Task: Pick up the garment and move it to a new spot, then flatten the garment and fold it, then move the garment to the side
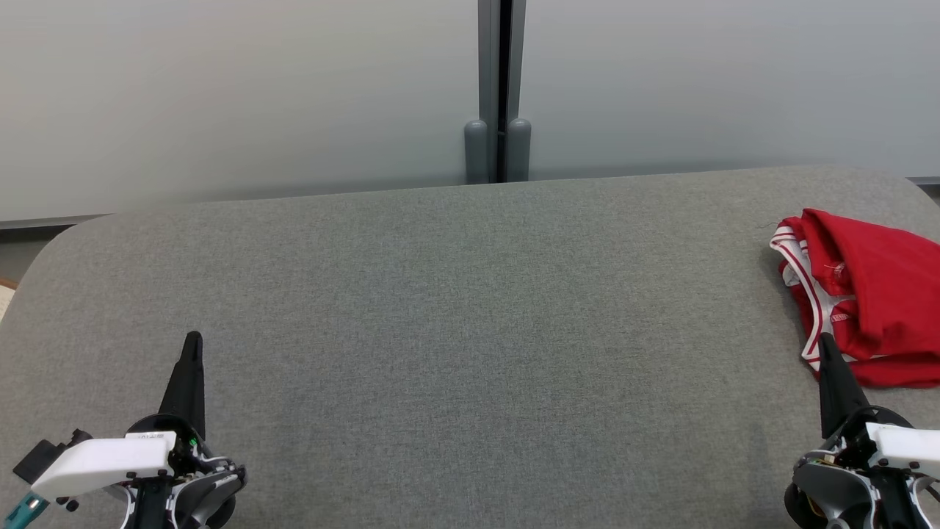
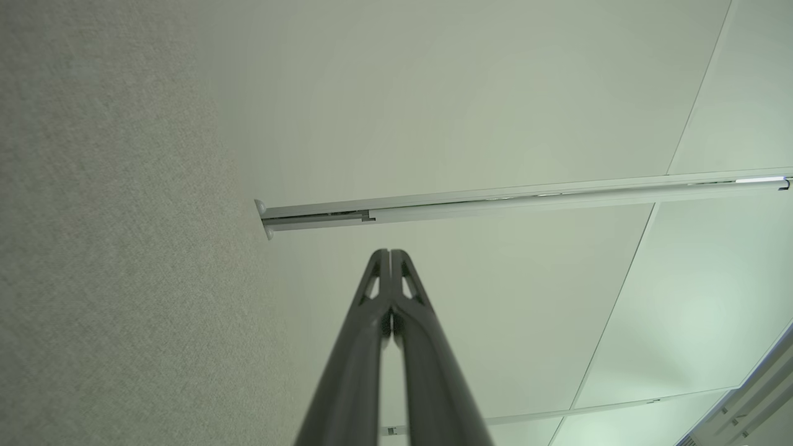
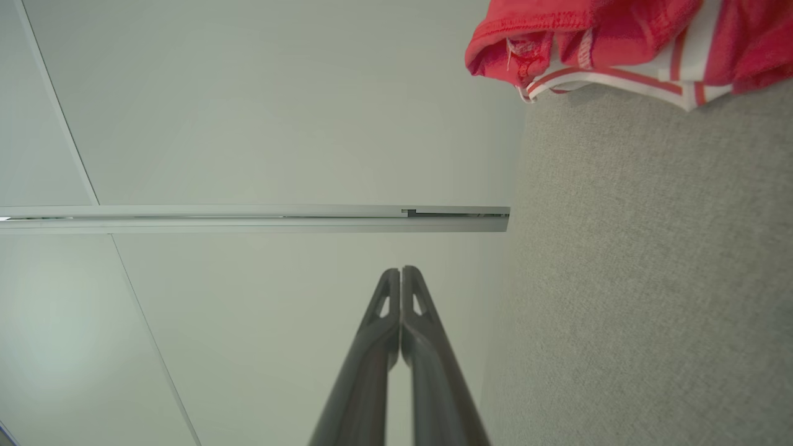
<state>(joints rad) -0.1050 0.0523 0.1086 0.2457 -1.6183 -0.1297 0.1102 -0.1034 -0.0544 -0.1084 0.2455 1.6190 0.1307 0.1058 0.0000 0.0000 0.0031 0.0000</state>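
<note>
Red garment (image 1: 874,294) with white striped trim, bunched at the right edge of the grey surface (image 1: 470,330) and cut off by the head view's right side. Right gripper (image 1: 825,339), fingers pressed together and holding nothing, has its tip at the garment's near hem; whether they touch cannot be told. Left gripper (image 1: 193,338), likewise closed and holding nothing, lies well apart at lower left. A broad stretch of the surface runs between them to the rounded far edge.

1. The garment (image 1: 874,294) lies on the desk (image 1: 470,308), at its right edge.
2. My right gripper (image 1: 827,344) sits just before the garment.
3. My left gripper (image 1: 193,342) is well apart, over the desk's near left.
</note>
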